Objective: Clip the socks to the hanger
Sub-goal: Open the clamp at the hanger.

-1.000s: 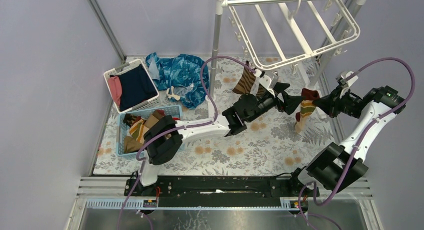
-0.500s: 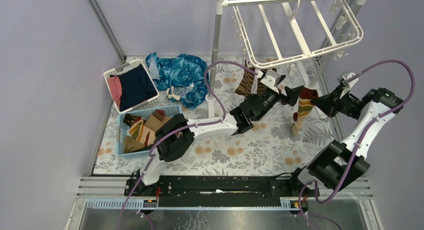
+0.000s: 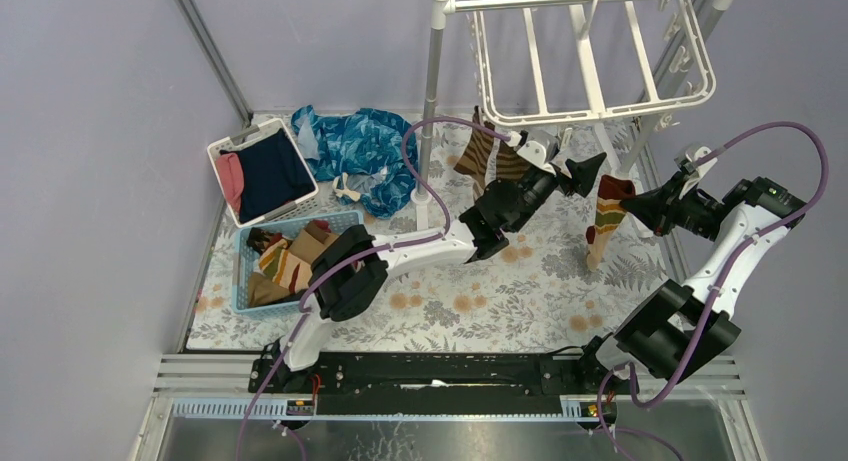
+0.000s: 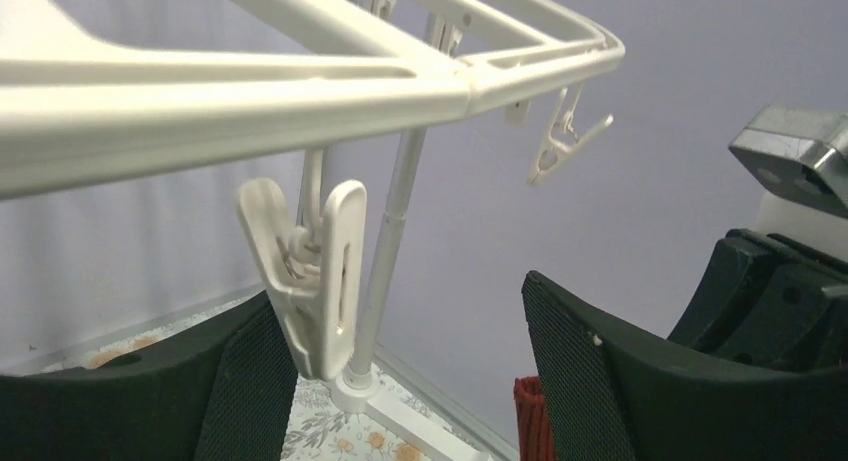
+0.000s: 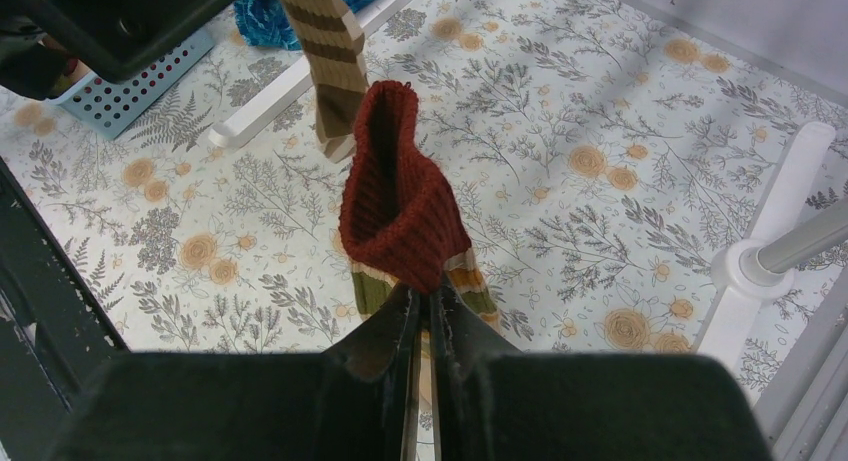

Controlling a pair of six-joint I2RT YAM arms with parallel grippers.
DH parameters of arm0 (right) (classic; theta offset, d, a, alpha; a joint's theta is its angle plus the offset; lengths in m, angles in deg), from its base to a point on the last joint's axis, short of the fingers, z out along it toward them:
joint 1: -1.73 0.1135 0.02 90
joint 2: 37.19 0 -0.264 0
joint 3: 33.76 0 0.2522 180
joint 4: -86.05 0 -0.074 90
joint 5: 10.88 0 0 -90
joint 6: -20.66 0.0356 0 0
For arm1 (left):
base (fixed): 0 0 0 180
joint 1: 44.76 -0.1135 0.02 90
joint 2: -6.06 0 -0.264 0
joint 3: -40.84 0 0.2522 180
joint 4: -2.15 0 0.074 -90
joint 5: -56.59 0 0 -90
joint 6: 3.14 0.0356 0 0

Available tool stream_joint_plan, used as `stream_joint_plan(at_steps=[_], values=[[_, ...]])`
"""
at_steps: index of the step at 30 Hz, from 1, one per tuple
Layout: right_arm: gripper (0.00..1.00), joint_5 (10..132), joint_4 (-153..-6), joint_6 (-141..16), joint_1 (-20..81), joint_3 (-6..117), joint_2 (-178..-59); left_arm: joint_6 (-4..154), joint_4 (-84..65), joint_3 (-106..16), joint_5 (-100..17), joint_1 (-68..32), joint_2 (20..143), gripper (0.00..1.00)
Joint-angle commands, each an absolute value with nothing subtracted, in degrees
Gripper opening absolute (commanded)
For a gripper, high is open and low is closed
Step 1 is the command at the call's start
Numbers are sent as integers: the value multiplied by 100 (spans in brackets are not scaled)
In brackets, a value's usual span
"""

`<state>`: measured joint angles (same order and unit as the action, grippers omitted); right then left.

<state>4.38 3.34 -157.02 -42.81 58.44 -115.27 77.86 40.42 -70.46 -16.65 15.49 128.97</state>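
Observation:
The white hanger (image 3: 597, 59) hangs from the rack's top bar, with small clips along its rim. My left gripper (image 3: 578, 171) is open just under its front edge; in the left wrist view a white clip (image 4: 312, 273) hangs by the left finger, between the open jaws. A dark-striped brown sock (image 3: 476, 151) hangs clipped at the hanger's front left. My right gripper (image 3: 640, 203) is shut on a sock with a red cuff and green and orange bands (image 3: 608, 217), which dangles to the right of the left gripper. Its cuff shows in the right wrist view (image 5: 395, 203).
A blue basket (image 3: 241, 278) holds more socks (image 3: 290, 256) at the left. A white basket (image 3: 226, 149) holds navy and pink clothes. A blue patterned cloth (image 3: 355, 149) lies behind. The rack pole (image 3: 433, 91) and its feet stand on the flowered mat.
The hanger has turned. My left gripper has risen toward the hanger's front edge. The right gripper has kept hold of the red-cuffed sock almost in place.

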Motion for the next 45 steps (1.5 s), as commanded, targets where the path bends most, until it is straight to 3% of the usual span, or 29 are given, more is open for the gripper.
stream_joint_plan(at_steps=[1, 18, 34, 45], values=[[8, 117, 469, -15846, -4301, 5818, -11550, 8035, 4282, -7345, -1564, 1484, 12919, 80], [8, 108, 469, -15872, -4301, 5805, -11549, 8031, 4193, -7136, -1156, 1430, 12512, 77], [8, 116, 470, -15889, -4301, 5796, -11532, 7890, 4066, -6617, -1627, 1380, 11972, 76], [8, 134, 474, -15907, -4301, 5788, -11540, 7811, 3830, -6602, -1743, 1351, 11923, 69]])
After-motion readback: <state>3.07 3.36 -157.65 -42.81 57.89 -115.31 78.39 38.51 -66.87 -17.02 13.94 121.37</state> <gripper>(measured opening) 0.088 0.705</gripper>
